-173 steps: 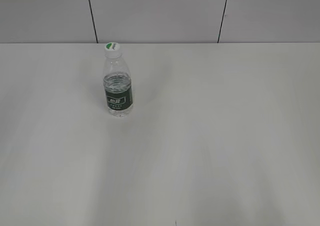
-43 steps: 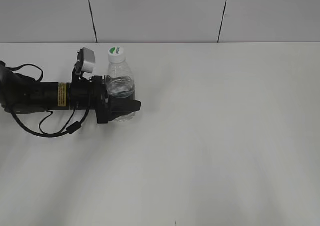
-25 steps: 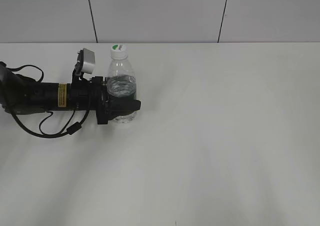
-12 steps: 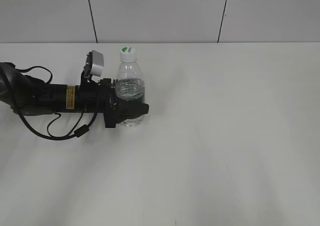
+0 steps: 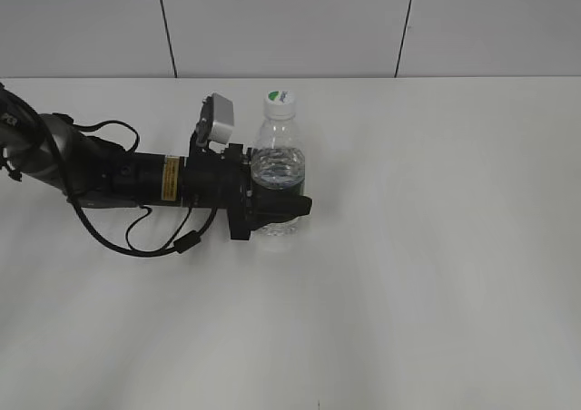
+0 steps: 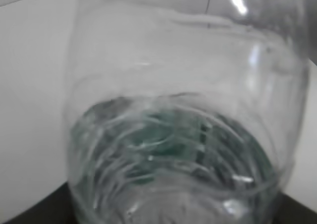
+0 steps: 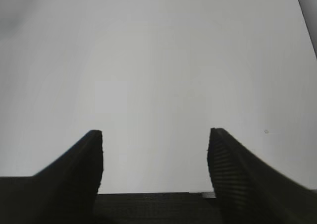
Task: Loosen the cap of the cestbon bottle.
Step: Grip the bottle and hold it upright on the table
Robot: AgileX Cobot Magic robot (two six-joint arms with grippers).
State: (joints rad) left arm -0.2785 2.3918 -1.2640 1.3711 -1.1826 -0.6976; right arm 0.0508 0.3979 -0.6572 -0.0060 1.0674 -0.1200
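Observation:
The cestbon bottle [image 5: 277, 161] stands upright on the white table, clear plastic with water inside. Its white cap [image 5: 280, 99] with a green mark sits on top. My left gripper [image 5: 283, 209] reaches in from the left and is shut around the bottle's lower body, hiding most of the green label. In the left wrist view the bottle [image 6: 183, 135] fills the frame and the green label shows through the water. My right gripper [image 7: 155, 149] is open and empty over bare table; it does not show in the exterior view.
The left arm [image 5: 109, 170] with its cables lies low across the left of the table [image 5: 436, 247]. A grey panelled wall [image 5: 290, 20] stands behind the table's far edge.
My left gripper has slid the bottle to the right and slightly toward the front, still gripping it upright. The right gripper is not seen in any exterior frame.

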